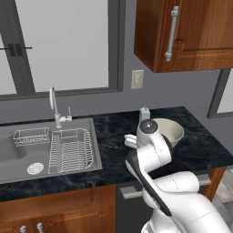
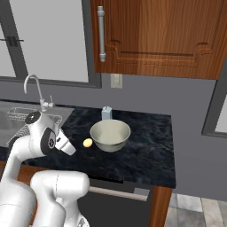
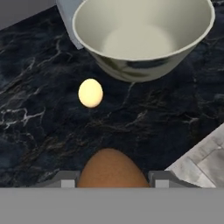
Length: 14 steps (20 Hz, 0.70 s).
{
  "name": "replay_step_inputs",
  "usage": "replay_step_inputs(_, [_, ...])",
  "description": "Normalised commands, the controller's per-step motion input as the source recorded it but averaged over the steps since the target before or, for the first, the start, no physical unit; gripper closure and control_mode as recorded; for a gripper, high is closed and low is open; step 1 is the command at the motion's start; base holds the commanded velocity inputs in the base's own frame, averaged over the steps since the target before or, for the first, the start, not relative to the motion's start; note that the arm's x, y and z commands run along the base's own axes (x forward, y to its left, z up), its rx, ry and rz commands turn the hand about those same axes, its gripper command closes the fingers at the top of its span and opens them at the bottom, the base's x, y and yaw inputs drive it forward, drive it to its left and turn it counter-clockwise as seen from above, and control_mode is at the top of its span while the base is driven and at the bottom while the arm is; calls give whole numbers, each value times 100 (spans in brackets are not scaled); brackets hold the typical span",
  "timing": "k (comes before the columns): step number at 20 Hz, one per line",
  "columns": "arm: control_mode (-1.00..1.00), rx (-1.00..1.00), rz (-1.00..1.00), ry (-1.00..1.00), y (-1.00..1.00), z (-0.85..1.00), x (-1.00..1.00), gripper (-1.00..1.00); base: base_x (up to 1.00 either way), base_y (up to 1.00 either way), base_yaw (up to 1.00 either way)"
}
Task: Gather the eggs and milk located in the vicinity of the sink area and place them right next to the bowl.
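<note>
In the hand view my gripper [image 3: 113, 180] is shut on the brown egg [image 3: 113, 166], which sits between the two fingertips [image 3: 65, 179] above the dark counter. The pale yellow egg [image 3: 90, 92] [image 2: 88, 142] lies on the counter just left of the bowl [image 3: 144, 39] [image 2: 110, 135] [image 1: 172, 130], a short gap apart from it. The large cream bowl is empty. The milk [image 2: 106, 113] [image 1: 144, 113] stands upright right behind the bowl, and a corner of the carton [image 3: 70, 19] peeks out in the hand view. From the right base view my hand [image 2: 66, 145] hovers left of the pale egg.
The sink [image 1: 18, 152] with its wire rack [image 1: 70, 150] and faucet [image 1: 53, 102] lies to the left. A wooden wall cabinet [image 2: 159, 35] hangs above the bowl. The counter's front edge [image 3: 197, 148] runs close by, with floor beyond. Bare counter [image 2: 150, 142] stretches right of the bowl.
</note>
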Motion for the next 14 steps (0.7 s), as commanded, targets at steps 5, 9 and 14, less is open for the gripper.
replay_step_inputs(5, [-100, 0, -1, 0, -44, 0, -12, 100, 0, 0, 0])
replay_step_inputs(9, [-100, 0, 0, 0, -51, 0, -16, 100, 0, 0, 0])
replay_step_inputs(14, [-100, 0, 0, 0, -41, -5, -3, 100, 0, 0, 0])
